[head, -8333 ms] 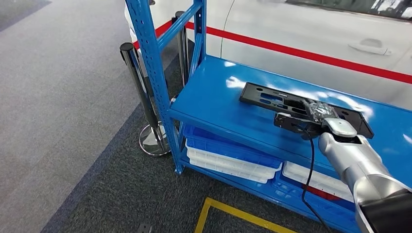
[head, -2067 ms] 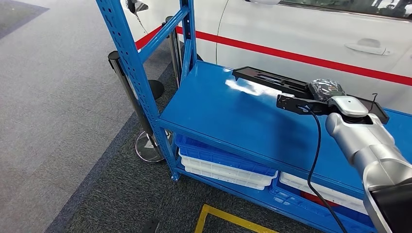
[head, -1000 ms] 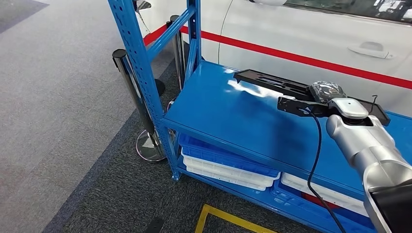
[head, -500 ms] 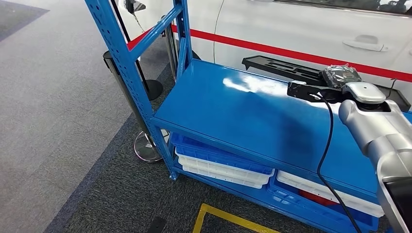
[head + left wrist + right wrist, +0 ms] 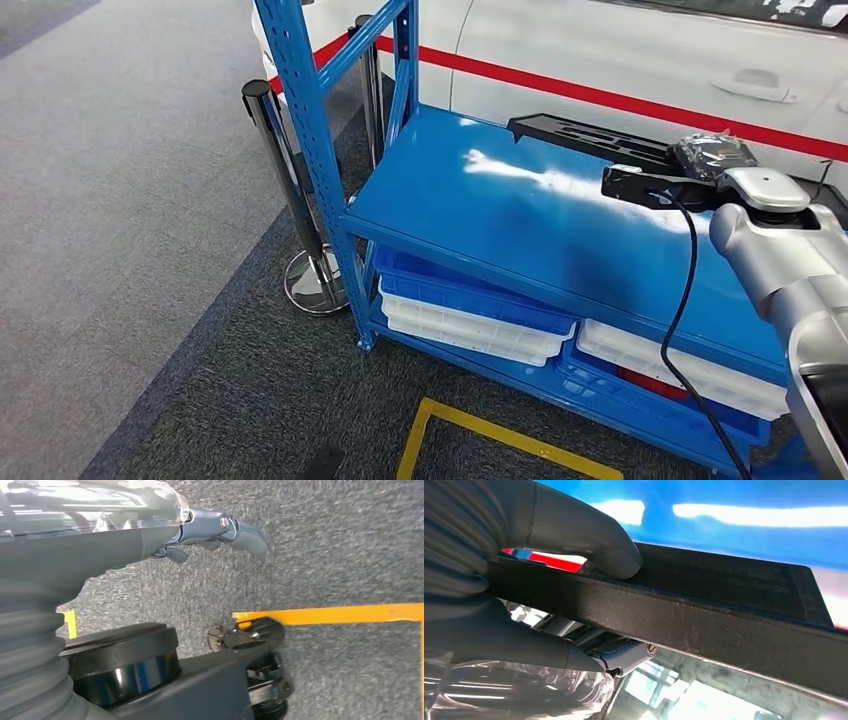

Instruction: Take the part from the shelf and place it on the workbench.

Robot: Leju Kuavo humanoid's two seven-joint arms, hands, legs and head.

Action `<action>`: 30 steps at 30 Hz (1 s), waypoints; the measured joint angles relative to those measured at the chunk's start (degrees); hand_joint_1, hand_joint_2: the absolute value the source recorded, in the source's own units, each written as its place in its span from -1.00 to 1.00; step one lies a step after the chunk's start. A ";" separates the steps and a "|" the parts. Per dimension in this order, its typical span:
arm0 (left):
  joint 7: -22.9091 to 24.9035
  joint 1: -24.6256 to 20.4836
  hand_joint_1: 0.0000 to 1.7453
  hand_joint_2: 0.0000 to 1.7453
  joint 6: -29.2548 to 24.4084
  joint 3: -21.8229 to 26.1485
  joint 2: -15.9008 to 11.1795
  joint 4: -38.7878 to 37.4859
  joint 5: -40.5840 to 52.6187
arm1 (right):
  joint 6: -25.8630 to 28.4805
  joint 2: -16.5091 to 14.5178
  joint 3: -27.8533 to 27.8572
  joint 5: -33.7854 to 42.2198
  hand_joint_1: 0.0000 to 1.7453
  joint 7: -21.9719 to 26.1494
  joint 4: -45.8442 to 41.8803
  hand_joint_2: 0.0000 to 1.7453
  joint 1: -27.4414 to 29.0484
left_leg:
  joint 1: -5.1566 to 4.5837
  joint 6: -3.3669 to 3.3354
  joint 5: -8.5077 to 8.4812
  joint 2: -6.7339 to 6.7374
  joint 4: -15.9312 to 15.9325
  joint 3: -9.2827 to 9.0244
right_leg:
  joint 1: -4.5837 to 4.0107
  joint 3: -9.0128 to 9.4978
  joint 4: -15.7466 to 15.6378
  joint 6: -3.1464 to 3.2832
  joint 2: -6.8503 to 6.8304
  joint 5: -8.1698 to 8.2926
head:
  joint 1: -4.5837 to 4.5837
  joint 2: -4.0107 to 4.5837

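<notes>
The part (image 5: 590,138) is a long flat black plastic panel with cut-outs. It hangs level above the back edge of the blue shelf (image 5: 520,230), near the white car. My right hand (image 5: 712,156), wrapped in clear plastic, grips the panel at its right portion. In the right wrist view the thumb (image 5: 574,530) presses on one face of the part (image 5: 704,610) and the fingers (image 5: 619,655) lie under it. My left hand (image 5: 220,527) hangs over the grey carpet, holding nothing, its fingers loosely extended.
A white car with a red barrier belt in front of it stands right behind the shelf. A stanchion post (image 5: 272,150) with a round base (image 5: 315,285) stands at the shelf's left upright. White trays (image 5: 470,330) fill the lower level. Yellow floor tape (image 5: 500,435) runs in front.
The part lay flat on the shelf at first; my right hand has since raised it off and carried it toward the car. The whole view has shifted slightly with the camera.
</notes>
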State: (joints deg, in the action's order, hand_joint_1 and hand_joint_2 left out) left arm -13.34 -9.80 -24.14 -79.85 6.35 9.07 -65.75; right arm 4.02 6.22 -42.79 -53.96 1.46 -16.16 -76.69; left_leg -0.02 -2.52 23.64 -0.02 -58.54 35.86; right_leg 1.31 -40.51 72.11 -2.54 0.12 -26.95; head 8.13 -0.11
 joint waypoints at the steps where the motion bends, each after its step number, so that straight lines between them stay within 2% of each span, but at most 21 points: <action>1: 0.04 -0.02 -1.00 1.00 0.03 -0.15 0.02 0.00 0.03 | 0.01 0.00 -0.01 0.00 1.00 0.00 -0.01 1.00 -0.01 | -0.05 0.19 -0.27 0.00 -0.35 0.69 | -0.04 2.74 -3.69 0.11 0.01 0.55 | 0.00 0.00; 3: 0.18 -0.09 -1.00 1.00 0.10 -0.38 0.08 0.00 0.07 | 0.02 -0.02 -0.02 -0.01 1.00 -0.05 -0.12 1.00 -0.06 | -0.21 0.71 -0.84 0.00 -0.88 1.60 | -0.32 7.19 -10.46 0.58 0.03 -0.19 | 0.01 0.00; 4: 0.24 -0.12 -1.00 1.00 0.11 -0.44 0.10 0.00 0.08 | 0.01 -0.03 -0.02 -0.02 1.00 -0.12 -0.16 1.00 -0.07 | -0.27 1.00 -1.21 -0.01 -0.94 1.87 | -0.50 8.04 -12.09 0.88 0.02 -0.87 | 0.01 0.00; 6: 0.34 -0.10 -1.00 1.00 0.13 -0.53 0.11 0.00 0.12 | -0.03 -0.05 -0.03 -0.05 1.00 -0.24 -0.21 1.00 -0.02 | -0.31 1.66 -1.81 -0.10 -0.89 2.25 | -0.46 7.80 -12.83 1.68 -0.22 -0.42 | 0.00 0.00; 7: 0.37 -0.09 -1.00 1.00 0.13 -0.58 0.11 0.00 0.15 | -0.05 -0.10 -0.04 -0.07 1.00 -0.25 -0.23 1.00 -0.02 | -0.30 1.97 -1.23 -0.15 -1.31 2.65 | -0.31 7.45 -12.96 2.17 -0.39 0.08 | 0.00 0.00; 9: 0.41 -0.10 -1.00 1.00 0.14 -0.66 0.09 0.00 0.20 | -0.08 -0.24 -0.05 -0.08 1.00 -0.24 -0.31 1.00 -0.02 | -0.13 2.53 2.67 -0.19 -4.98 4.08 | 0.00 6.48 -13.21 2.96 -0.71 1.22 | 0.01 0.00; 11: 0.45 -0.13 -1.00 1.00 0.16 -0.70 0.08 0.00 0.23 | -0.13 -0.34 -0.05 -0.14 1.00 -0.29 -0.38 1.00 -0.02 | 0.17 3.06 7.85 -0.18 -12.31 6.02 | -0.05 5.15 -13.16 3.23 -0.78 2.30 | 0.01 0.00; 12: 0.46 -0.14 -1.00 1.00 0.19 -0.72 0.08 0.00 0.23 | -0.17 -0.37 -0.05 -0.17 1.00 -0.32 -0.38 1.00 0.00 | 0.34 3.28 9.15 -0.18 -15.61 6.54 | -0.06 4.41 -13.13 3.21 -0.78 2.90 | 0.01 0.00; 13: 0.48 -0.15 -1.00 1.00 0.21 -0.73 0.07 0.00 0.23 | -0.22 -0.40 -0.05 -0.20 1.00 -0.35 -0.38 1.00 0.03 | 0.46 3.43 9.14 -0.17 -17.37 6.36 | -0.06 3.69 -13.09 3.14 -0.78 3.46 | 0.02 0.00; 14: 0.46 -0.17 -1.00 1.00 0.22 -0.73 0.07 0.00 0.22 | -0.26 -0.43 -0.06 -0.21 1.00 -0.35 -0.38 1.00 0.05 | 0.57 3.49 8.02 -0.17 -17.09 5.24 | -0.04 3.00 -13.04 3.02 -0.76 4.02 | 0.02 0.00; 16: 0.34 -0.23 -1.00 1.00 0.19 -0.74 0.07 0.00 0.16 | -0.33 -0.49 -0.08 -0.23 1.00 -0.35 -0.42 1.00 0.06 | 0.69 3.31 5.24 -0.17 -11.20 0.41 | -0.01 1.82 -12.93 2.62 -0.73 5.06 | 0.02 0.00; 18: 0.13 -0.25 -1.00 1.00 0.15 -0.74 0.07 0.00 0.09 | -0.33 -0.54 -0.10 -0.25 1.00 -0.37 -0.48 1.00 0.05 | 0.46 2.80 5.10 -0.24 -3.43 -4.73 | -0.05 1.08 -12.95 1.99 -0.74 6.08 | 0.02 -0.01; 19: 0.04 -0.23 -1.00 1.00 0.14 -0.74 0.07 0.00 0.08 | -0.34 -0.58 -0.10 -0.25 1.00 -0.39 -0.51 1.00 0.05 | 0.28 2.51 5.50 -0.30 -1.16 -5.92 | -0.03 0.91 -13.13 1.61 -0.78 6.65 | 0.01 -0.01; 21: -0.05 -0.11 -1.00 1.00 0.16 -0.74 0.06 0.00 0.06 | -0.37 -0.61 -0.11 -0.25 1.00 -0.38 -0.49 1.00 0.14 | 0.08 1.82 4.96 -0.39 0.09 -5.70 | 0.03 0.63 -13.79 0.83 -0.81 7.92 | 0.01 -0.01; 23: -0.07 -0.06 -1.00 1.00 0.19 -0.75 0.05 0.00 0.05 | -0.41 -0.58 -0.13 -0.22 1.00 -0.28 -0.45 1.00 0.35 | 0.25 0.86 3.39 -0.22 0.66 -4.76 | 0.12 -0.11 -13.14 0.25 -0.63 6.55 | -0.01 0.00; 24: -0.07 -0.06 -1.00 1.00 0.19 -0.75 0.05 0.00 0.05 | -0.43 -0.56 -0.15 -0.21 1.00 -0.25 -0.43 1.00 0.44 | 0.38 0.44 2.53 -0.13 0.90 -4.09 | 0.13 -0.84 -11.22 0.04 -0.51 4.10 | -0.02 0.00; 26: -0.07 -0.06 -1.00 1.00 0.22 -0.76 0.05 0.00 0.07 | -0.46 -0.55 -0.19 -0.20 1.00 -0.25 -0.41 1.00 0.50 | 0.28 -0.03 1.02 -0.07 0.93 -2.38 | 0.13 -2.59 -4.25 -0.25 -0.37 -1.98 | -0.04 0.00; 27: -0.05 -0.03 -1.00 1.00 0.24 -0.76 0.05 0.00 0.07 | -0.48 -0.55 -0.22 -0.20 1.00 -0.25 -0.40 1.00 0.54 | 0.19 -0.04 0.29 -0.08 0.88 -1.40 | 0.10 -3.23 -0.39 -0.37 -0.34 -3.79 | -0.03 0.00; 28: -0.04 -0.01 -1.00 1.00 0.25 -0.76 0.05 0.00 0.07 | -0.50 -0.54 -0.25 -0.19 1.00 -0.25 -0.39 1.00 0.62 | 0.11 -0.03 -0.40 -0.09 0.78 -0.45 | 0.06 -3.29 2.26 -0.43 -0.32 -4.02 | -0.02 0.00; 29: -0.03 0.00 -1.00 1.00 0.25 -0.76 0.05 0.00 0.06 | -0.54 -0.54 -0.29 -0.17 1.00 -0.23 -0.39 1.00 0.72 | 0.05 0.01 -1.06 -0.09 0.63 0.52 | 0.03 -2.61 3.40 -0.42 -0.30 -3.04 | -0.03 0.00; 30: -0.03 0.01 -1.00 1.00 0.25 -0.76 0.05 0.00 0.05 | -0.57 -0.54 -0.33 -0.13 1.00 -0.20 -0.40 1.00 0.80 | 0.02 0.10 -1.66 -0.08 0.44 1.45 | 0.01 -1.01 2.58 -0.34 -0.29 -1.40 | -0.03 0.00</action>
State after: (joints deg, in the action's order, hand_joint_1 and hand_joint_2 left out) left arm -13.37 -9.79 -23.89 -80.61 6.40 9.07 -65.70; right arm 3.45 5.68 -43.12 -54.10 1.26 -16.56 -75.89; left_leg 0.00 -2.41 21.98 -0.11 -58.10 37.31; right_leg 1.31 -41.52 74.69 -2.88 -0.17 -28.35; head 8.10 -0.11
